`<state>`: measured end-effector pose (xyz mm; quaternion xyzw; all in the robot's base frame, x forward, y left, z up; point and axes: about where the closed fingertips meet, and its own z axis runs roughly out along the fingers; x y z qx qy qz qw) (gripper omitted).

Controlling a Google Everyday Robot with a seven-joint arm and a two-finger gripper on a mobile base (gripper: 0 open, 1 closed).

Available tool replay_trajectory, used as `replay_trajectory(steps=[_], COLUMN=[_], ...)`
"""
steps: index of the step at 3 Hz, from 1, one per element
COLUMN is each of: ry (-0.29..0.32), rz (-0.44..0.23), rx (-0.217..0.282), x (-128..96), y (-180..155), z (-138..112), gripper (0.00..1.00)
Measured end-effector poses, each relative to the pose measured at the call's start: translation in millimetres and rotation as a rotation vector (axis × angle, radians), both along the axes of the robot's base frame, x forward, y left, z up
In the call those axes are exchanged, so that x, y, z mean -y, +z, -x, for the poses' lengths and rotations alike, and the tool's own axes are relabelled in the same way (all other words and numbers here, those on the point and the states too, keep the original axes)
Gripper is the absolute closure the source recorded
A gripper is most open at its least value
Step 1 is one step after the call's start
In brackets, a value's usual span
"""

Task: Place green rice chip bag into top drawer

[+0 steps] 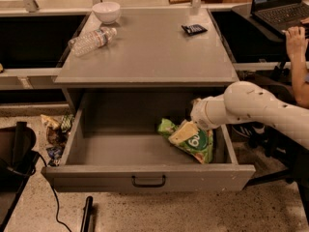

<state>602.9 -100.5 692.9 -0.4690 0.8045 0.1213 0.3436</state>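
Note:
The green rice chip bag (193, 141) lies inside the open top drawer (145, 175), at its right side, tilted with its round logo facing up. My gripper (185, 132) hangs from the white arm (251, 108) that reaches in from the right. It is right on top of the bag, touching or just above it. The drawer is pulled fully out, with its dark curved handle (148, 181) at the front centre.
On the cabinet top (149, 47) stand a white bowl (106, 11), a lying plastic bottle (91, 40) and a small black packet (194, 29). A person's hand (295, 35) and a laptop (280, 4) are at the far right. Snack packets (55, 132) lie on the floor to the left.

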Motion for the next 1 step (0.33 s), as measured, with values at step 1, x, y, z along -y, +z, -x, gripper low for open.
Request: replay_trajectory(steps=[1], ry=[0.005], rz=[-0.060], rx=[0.072], x=[4.3], y=[31.1], z=[-4.5], gripper=[0.00])
